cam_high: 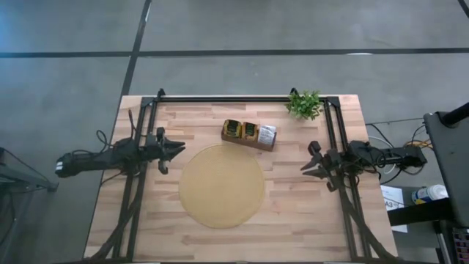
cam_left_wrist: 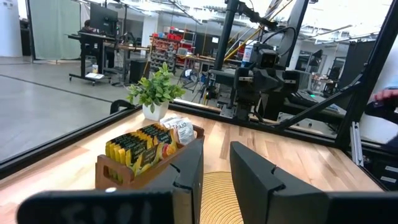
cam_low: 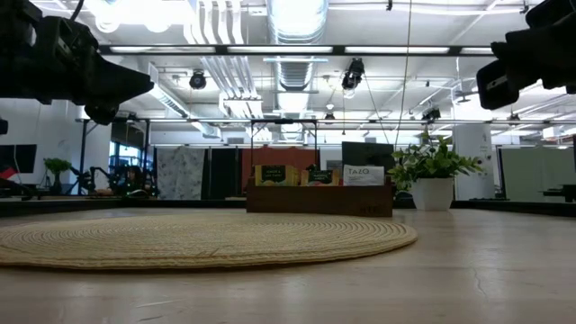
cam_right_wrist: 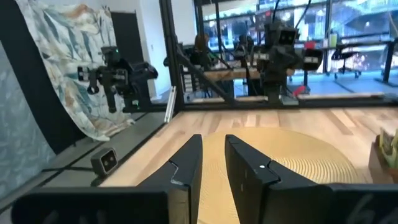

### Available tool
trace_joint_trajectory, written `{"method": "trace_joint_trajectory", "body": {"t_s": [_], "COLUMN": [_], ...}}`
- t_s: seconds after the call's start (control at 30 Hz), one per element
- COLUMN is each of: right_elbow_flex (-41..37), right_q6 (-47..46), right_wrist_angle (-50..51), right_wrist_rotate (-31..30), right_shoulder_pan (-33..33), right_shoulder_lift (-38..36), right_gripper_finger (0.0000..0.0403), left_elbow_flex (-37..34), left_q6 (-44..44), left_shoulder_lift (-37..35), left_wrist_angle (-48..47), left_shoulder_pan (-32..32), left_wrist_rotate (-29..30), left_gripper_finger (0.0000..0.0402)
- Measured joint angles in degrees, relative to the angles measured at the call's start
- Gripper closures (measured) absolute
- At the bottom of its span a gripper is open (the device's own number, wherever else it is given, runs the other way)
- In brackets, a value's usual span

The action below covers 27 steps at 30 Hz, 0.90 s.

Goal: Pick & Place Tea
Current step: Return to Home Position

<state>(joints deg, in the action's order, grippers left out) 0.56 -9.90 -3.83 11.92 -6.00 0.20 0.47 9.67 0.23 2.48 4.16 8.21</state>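
- Left gripper (cam_left_wrist: 216,144), nearest the lens, stands slightly parted and empty at the mat's (cam_high: 221,185) 10 o'clock; right gripper (cam_right_wrist: 213,140) likewise, at 3 o'clock.
- Tea (cam_high: 249,132) stands packed in the tray (cam_low: 319,200) at the mat's 12 o'clock.
- Risk: an arm swinging wide could knock the tray, spilling the tea, or topple the plant (cam_high: 305,105) at the tray's 2 o'clock.

Your high camera looked straight down from well above and took in the whole tabletop (cam_high: 293,220). Your low camera sat at tabletop height, close to the round mat (cam_low: 198,236). It faced level across the mat to the tray (cam_low: 319,198) and plant (cam_low: 430,166), with the room behind. Each wrist camera looked forward past its own gripper, the left gripper (cam_left_wrist: 216,149) toward the tray, the right gripper (cam_right_wrist: 212,140) across the mat. All four views shared the mat.
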Motion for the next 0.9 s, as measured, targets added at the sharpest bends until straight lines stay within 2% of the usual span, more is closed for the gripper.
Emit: {"method": "trace_joint_trajectory", "body": {"t_s": [0.9], "right_elbow_flex": [0.0], "right_q6": [0.0], "right_wrist_angle": [0.5], "right_wrist_rotate": [0.0], "right_shoulder_pan": [0.0], "right_shoulder_lift": [1.4], "right_gripper_finger": [0.0335], "left_elbow_flex": [0.0], "left_q6": [0.0], "left_shoulder_lift": [0.1], "left_wrist_angle": [0.0], "left_shoulder_pan": [0.0], "left_wrist_rotate": [0.0], "left_gripper_finger": [0.0326]}}
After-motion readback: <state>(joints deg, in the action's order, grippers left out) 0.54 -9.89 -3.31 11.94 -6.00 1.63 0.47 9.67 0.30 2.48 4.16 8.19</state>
